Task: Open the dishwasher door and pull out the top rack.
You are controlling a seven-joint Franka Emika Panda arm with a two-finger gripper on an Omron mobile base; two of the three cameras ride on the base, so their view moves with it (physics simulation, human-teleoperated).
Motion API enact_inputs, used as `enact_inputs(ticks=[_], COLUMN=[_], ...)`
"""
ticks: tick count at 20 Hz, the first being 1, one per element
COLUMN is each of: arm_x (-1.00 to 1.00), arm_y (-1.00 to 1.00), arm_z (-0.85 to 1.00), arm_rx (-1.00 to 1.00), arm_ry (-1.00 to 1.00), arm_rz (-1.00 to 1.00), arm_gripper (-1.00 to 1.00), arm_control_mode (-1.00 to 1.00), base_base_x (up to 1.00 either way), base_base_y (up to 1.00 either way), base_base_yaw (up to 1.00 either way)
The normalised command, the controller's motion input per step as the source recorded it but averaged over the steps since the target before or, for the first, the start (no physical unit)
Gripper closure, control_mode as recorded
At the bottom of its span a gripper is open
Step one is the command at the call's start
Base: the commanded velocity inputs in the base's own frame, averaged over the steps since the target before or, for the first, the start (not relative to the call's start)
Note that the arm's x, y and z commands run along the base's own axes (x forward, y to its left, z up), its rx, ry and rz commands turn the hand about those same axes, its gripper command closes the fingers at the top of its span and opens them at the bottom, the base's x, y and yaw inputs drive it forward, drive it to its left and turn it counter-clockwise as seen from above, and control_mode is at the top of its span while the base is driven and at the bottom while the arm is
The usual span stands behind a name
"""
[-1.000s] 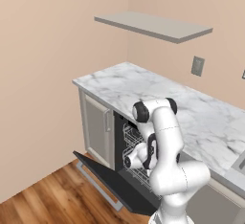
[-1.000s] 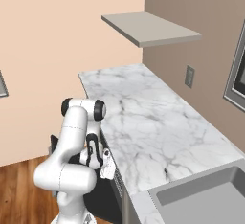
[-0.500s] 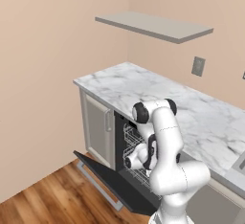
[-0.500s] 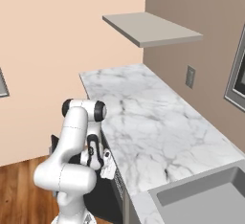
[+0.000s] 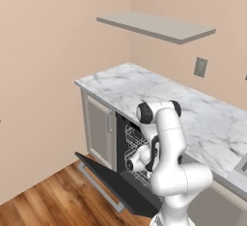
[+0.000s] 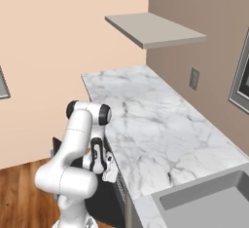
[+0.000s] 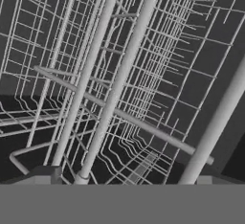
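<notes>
The dishwasher door (image 5: 113,184) hangs open, folded down low over the wooden floor (image 5: 53,205). The top rack (image 5: 132,140) sits inside the dark opening under the marble tabletop (image 5: 202,119), just beside the grey cabinet door (image 5: 99,131). The gripper (image 5: 131,163) is at the opening, its jaws spread wide and holding nothing, with rack wires close before them.

One dishwasher door (image 5: 113,184) hangs open, two wire racks (image 5: 136,148) sit stacked inside, one grey cabinet door (image 5: 100,131) stands beside it, and one shelf (image 5: 157,26) and one wall outlet (image 5: 199,66) are above the counter (image 5: 169,104).
</notes>
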Motion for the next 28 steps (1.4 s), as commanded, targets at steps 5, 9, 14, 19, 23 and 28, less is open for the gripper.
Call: enact_inputs(ticks=[5, 9, 14, 19, 23, 28], arm_x=[-0.04, -0.42, -0.42, -0.51, -0.67, -0.87], arm_y=[-0.04, 0.01, 0.12, 0.09, 0.04, 0.05], arm_z=[-0.59, -0.33, 0.0, 0.0, 0.0, -0.1], arm_rx=[0.23, 0.21, 0.28, 0.38, 0.42, 0.42], arm_ry=[0.24, 0.29, 0.43, 0.43, 0.36, 0.26], arm_rz=[0.0, -0.04, -0.05, -0.03, -0.01, 0.0], arm_gripper=[-1.0, -1.0, -1.0, -1.0, -1.0, -1.0], arm_control_mode=[-1.0, -1.0, -1.0, -1.0, -1.0, -1.0], base_base_x=[0.0, 0.0, 0.0, 0.0, 0.0, 0.0], base_base_y=[0.0, 0.0, 0.0, 0.0, 0.0, 0.0], base_base_yaw=[0.0, 0.0, 0.0, 0.0, 0.0, 0.0])
